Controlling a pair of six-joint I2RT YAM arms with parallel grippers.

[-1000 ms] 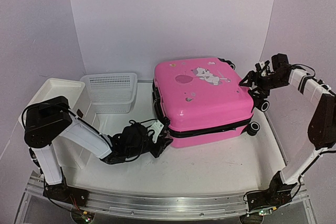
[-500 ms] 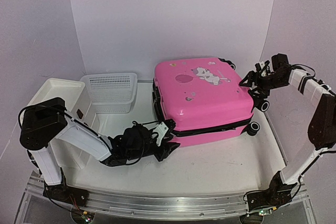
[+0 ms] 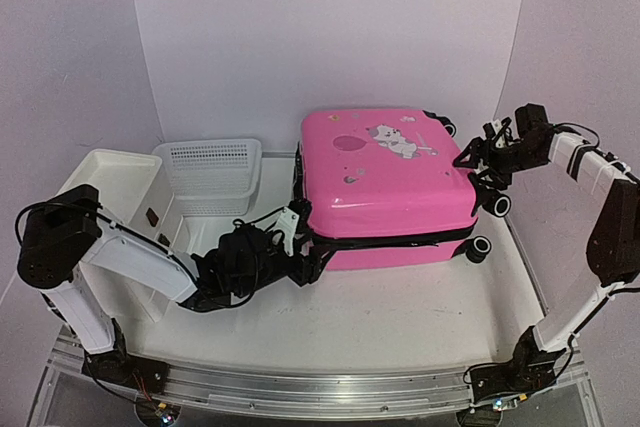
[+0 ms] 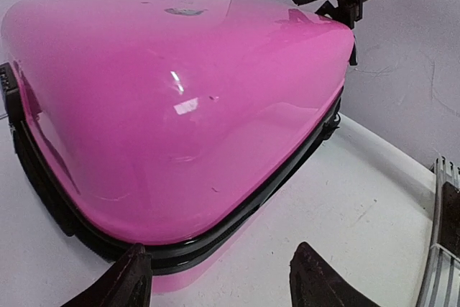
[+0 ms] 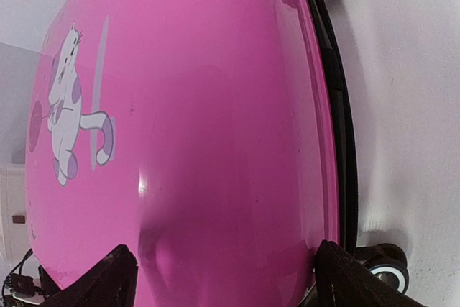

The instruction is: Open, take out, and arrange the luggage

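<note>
Tub (image 3: 100, 175): white, at the far left of the table (image 3: 420, 317).
Basket (image 3: 212, 175): white mesh, just right of the tub, near the suitcase's left end but apart from it.
Left arm (image 3: 140, 262): reaches low over the table from the near-left base toward the suitcase.
Left gripper (image 3: 305, 245): at the suitcase's near-left corner, with its jaws apart. In the wrist view the dark fingertips (image 4: 133, 282) sit either side of the pink corner, one close by the zipper band. Contact cannot be told.
Suitcase (image 3: 385, 182): glossy pink, lying flat on the table right of centre, sticker side up. It is between the two grippers.
Zipper band (image 4: 237, 217): black, running round the suitcase's side below the pink shell.
Cat sticker (image 3: 393, 142): white cartoon cat on the top face, toward the back right.
Wheels (image 3: 497, 205): black with white rims, at the suitcase's right end.
Right gripper (image 3: 472, 169): at the suitcase's upper right edge, jaws spread wide. The wrist view shows the pink shell filling the space between the fingers (image 5: 108, 278). No clamp on it is visible.
</note>
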